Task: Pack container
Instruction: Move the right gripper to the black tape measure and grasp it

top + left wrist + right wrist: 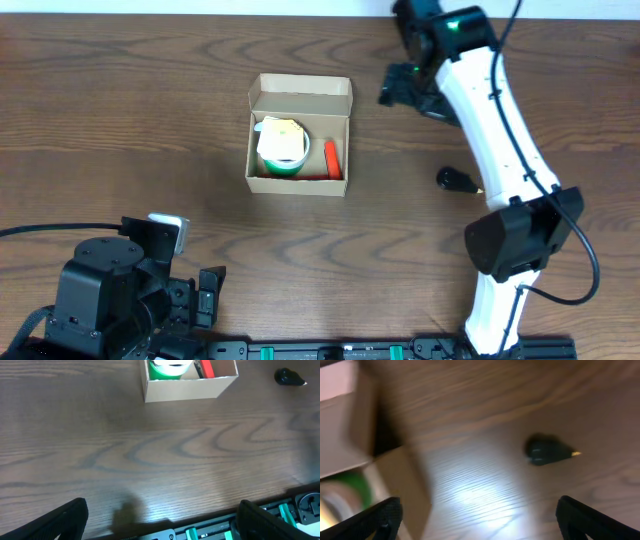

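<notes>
The brown cardboard container (pixel 298 140) stands open on the table, lid flap up at the back. Inside are a green tape roll with a pale top (pixel 281 147) and a red item (pixel 330 155). The container also shows in the left wrist view (pixel 185 387) and blurred in the right wrist view (pixel 395 480). A small black object with a light tip (pixel 458 180) lies on the table to its right; it also shows in the right wrist view (pixel 547 451). My right gripper (pixel 400 88) is open and empty, right of the container. My left gripper (pixel 160 520) is open and empty near the front edge.
The left arm's base (pixel 110 295) sits at the front left. The right arm (pixel 500 150) runs from the front right up to the far edge. A rail (pixel 240 525) runs along the table's front edge.
</notes>
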You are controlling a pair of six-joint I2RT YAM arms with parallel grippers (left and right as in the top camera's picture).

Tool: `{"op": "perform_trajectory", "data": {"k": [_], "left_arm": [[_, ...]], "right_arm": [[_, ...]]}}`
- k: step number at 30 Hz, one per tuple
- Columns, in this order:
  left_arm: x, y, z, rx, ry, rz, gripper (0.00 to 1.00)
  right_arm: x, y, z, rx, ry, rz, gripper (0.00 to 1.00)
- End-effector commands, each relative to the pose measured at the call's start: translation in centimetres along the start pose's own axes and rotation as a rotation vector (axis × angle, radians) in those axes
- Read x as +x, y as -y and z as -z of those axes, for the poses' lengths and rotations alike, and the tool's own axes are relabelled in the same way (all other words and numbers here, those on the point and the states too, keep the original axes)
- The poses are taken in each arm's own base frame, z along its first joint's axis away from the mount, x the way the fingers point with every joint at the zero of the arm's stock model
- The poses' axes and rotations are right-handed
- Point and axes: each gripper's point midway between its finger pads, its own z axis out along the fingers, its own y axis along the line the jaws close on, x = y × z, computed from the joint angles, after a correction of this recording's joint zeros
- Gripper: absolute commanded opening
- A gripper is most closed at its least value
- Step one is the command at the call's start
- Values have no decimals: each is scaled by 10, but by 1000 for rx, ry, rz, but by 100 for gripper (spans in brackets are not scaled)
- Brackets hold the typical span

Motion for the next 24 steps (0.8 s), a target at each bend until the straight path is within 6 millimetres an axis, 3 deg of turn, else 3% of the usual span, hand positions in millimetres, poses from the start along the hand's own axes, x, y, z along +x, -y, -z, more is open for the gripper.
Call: {"op": "perform_trajectory", "data": {"k": [1,8,12,17,24], "left_arm": [[1,1,0,3,-6,3,95],[1,1,0,3,-6,3,95],[1,1,0,3,-6,3,95],[1,1,0,3,-5,3,95],[1,1,0,3,-6,3,95]], "right_arm": [[-10,19,-11,70,12,98,99],[-9,59,-30,113,-84,195,99],[-3,65,-50,29,-130,265,95],[4,85,-65,-14,-58,322,95],[28,97,-90,-43,35,419,99]]}}
